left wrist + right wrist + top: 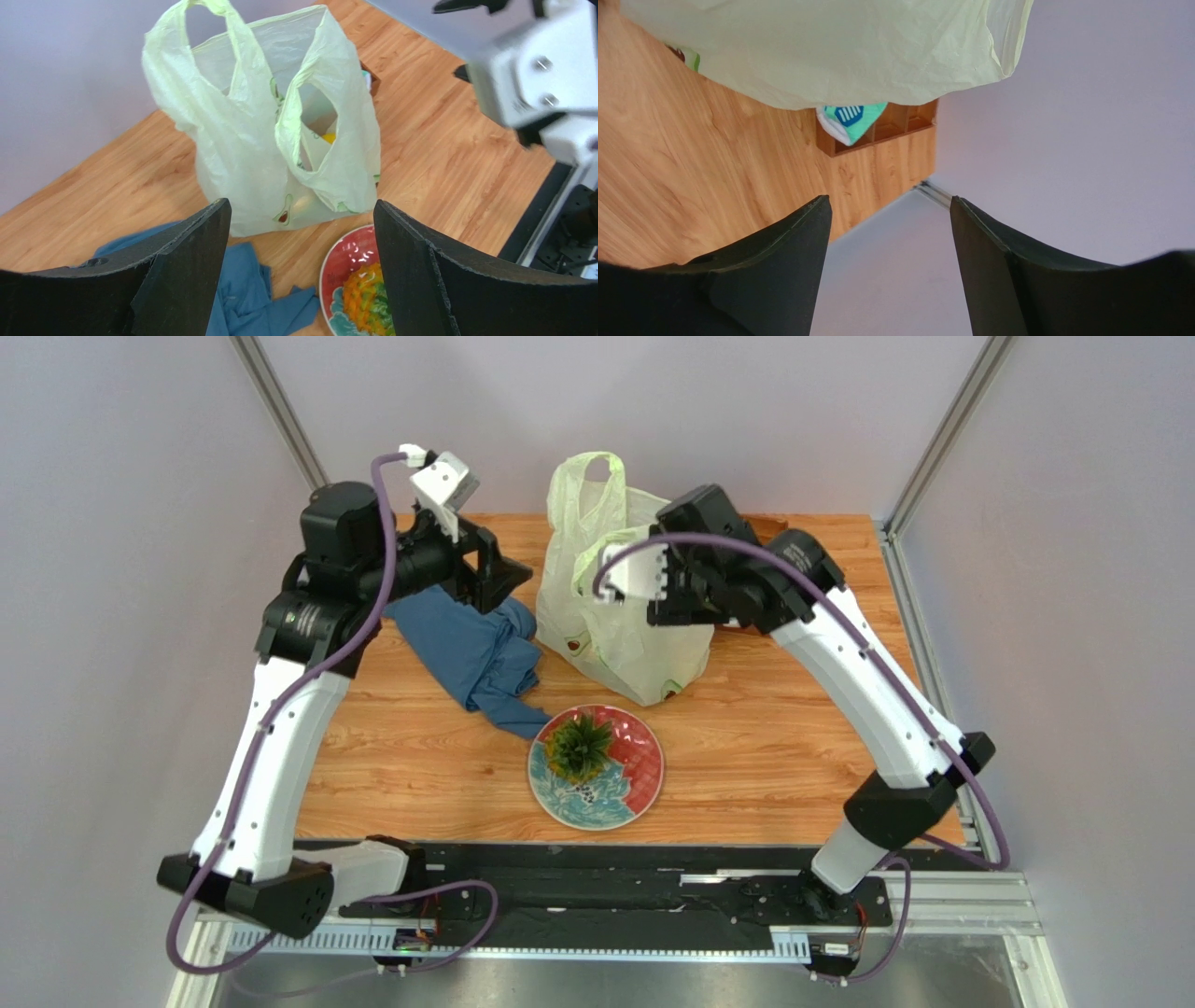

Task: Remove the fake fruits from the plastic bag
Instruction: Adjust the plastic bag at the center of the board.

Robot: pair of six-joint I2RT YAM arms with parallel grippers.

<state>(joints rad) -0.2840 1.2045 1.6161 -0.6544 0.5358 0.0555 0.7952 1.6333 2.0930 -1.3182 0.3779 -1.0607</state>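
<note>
Your left jaws sit nearest the lens in the left wrist view: both black fingers (182, 273) stand wide apart with nothing between them. They hang above the blue cloth (246, 297) and face the plastic bag (260, 140).

Your right jaws are also parted, fingers (773, 273) well spread and gripping nothing. In the right wrist view the bag hangs beyond the fingertips, not between them. From the top external view the right arm (842, 658) reaches in from the right, its wrist up against the bag's upper right side; you cannot tell whether it touches the plastic.

Bag position: upright at the far middle of the worktop (786, 742), loop handles up, mouth slack and partly open. A yellow fruit (328, 138) shows through the handle gap, inside the bag. Other contents are too veiled by the plastic to name.

Pineapple (578, 746): out of the bag, lying on a red-and-teal plate (631, 791) near the front middle of the worktop, just in front of the bag, green crown visible from above.

Cloth: crumpled, left of the bag, one corner trailing toward the plate.

Behind the bag, a wooden divided box (892, 129) stands at the far edge, holding a teal-and-white sock (852, 117).
</note>
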